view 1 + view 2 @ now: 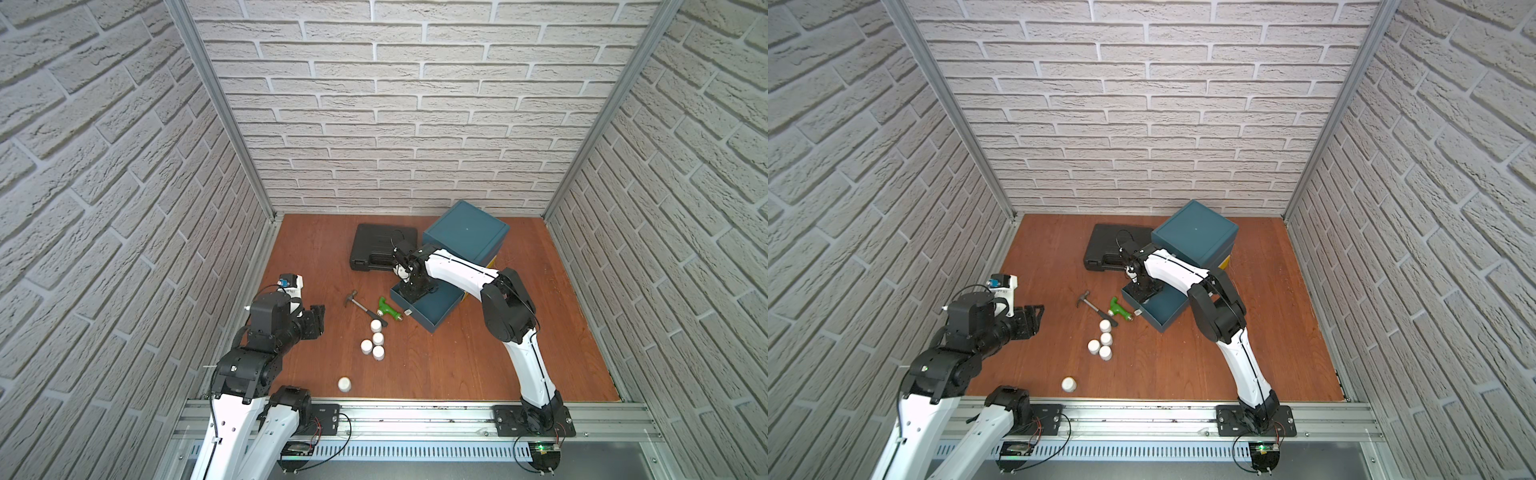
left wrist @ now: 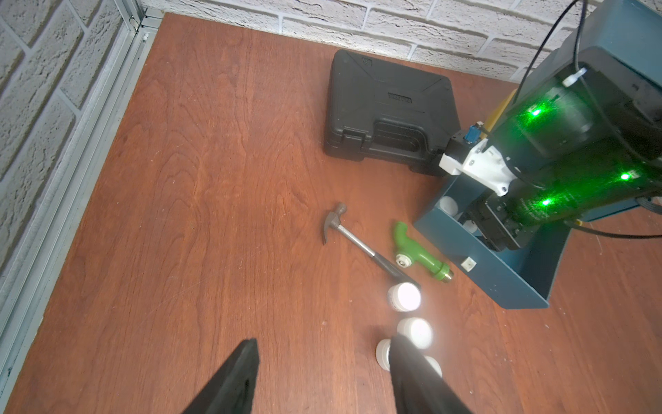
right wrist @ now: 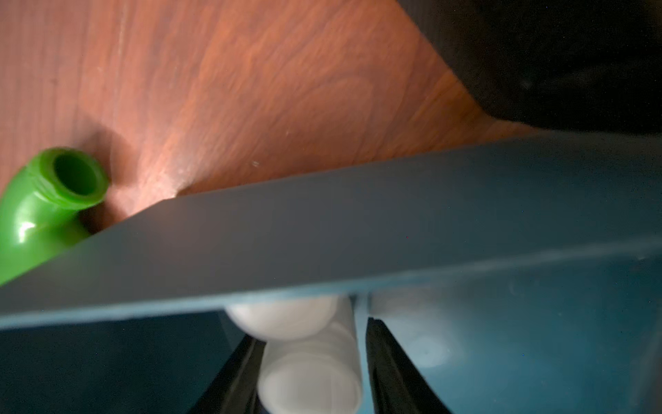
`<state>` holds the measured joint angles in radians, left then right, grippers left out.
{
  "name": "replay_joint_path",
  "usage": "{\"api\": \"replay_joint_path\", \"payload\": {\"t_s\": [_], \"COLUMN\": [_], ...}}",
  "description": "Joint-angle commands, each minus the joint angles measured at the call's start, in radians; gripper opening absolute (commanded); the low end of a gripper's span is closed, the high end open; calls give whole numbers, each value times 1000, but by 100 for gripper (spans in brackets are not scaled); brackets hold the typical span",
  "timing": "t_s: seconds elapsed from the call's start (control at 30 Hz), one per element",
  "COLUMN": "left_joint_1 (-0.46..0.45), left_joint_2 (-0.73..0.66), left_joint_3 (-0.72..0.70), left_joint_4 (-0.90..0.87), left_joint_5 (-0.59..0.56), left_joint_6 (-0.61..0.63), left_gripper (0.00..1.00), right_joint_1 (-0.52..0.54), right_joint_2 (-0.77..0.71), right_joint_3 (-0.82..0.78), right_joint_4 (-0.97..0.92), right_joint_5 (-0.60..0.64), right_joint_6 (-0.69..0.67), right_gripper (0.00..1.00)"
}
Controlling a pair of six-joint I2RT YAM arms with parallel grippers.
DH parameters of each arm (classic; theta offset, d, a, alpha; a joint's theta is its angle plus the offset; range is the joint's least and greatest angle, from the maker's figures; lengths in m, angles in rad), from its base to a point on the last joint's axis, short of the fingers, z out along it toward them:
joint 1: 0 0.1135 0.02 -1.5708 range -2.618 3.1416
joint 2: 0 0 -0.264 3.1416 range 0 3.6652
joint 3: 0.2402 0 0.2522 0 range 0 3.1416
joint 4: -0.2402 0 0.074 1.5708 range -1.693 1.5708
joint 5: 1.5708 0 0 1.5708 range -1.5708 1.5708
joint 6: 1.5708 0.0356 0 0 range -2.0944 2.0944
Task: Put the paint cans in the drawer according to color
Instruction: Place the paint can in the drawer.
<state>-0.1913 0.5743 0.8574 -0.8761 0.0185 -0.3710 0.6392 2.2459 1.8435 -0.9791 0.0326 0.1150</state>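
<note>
1. While the right gripper (image 3: 311, 329) reaches down inside the open drawer (image 1: 442, 307), its jaws stand slightly parted around a white can (image 3: 311, 376). One finger touches the can and a sliver of drawer floor shows beside the other, so I judge that it rests in the drawer rather than being pinched.
2. That can sits close to the drawer wall facing the green toy drill (image 1: 388, 309), just beside a second white can (image 3: 283, 319). This fits sorting by color: white goes with white.
3. The left gripper (image 2: 324, 338) hangs above the table (image 1: 498, 353) with its fingers spread wide and nothing between them. It is near the loose cans, probably so it is ready for a pick without crossing the right arm.
4. Four white cans (image 1: 377, 338) cluster on the table just past the hammer (image 1: 359, 303), and the nearest one sits right at the end of its handle. A lone white can (image 1: 344, 385) stands well apart, near the table's front edge.
5. No blue or magenta can shows in any view. Whether the cabinet (image 1: 465, 235) holds some elsewhere cannot be told.
6. The drawer is pulled out toward the tools, beside the black case (image 1: 378, 247), so its mouth is open from above for a straight drop.
7. The next move likely calls for a straight lift of the right gripper, since a sideways pull could knock the neighboring can or catch the drawer wall.
</note>
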Motion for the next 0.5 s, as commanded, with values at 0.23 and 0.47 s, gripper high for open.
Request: {"api": "replay_joint_path", "payload": {"t_s": [0.23,0.47], "left_joint_1": [-4,-6], "left_joint_2": [-4,-5], "left_joint_3": [-8,-9], "left_joint_4": [12,12], "left_joint_5": [-12,-15], "left_joint_6": [-7,-8], "left_gripper": [63,63], "right_joint_1": [2,20], "right_joint_2": [-106,-260], "right_joint_3": [39,-8], "right_joint_4": [-20,-17], "right_joint_5": [32,32], "right_joint_6": [5,50], "right_gripper": [57,57]}}
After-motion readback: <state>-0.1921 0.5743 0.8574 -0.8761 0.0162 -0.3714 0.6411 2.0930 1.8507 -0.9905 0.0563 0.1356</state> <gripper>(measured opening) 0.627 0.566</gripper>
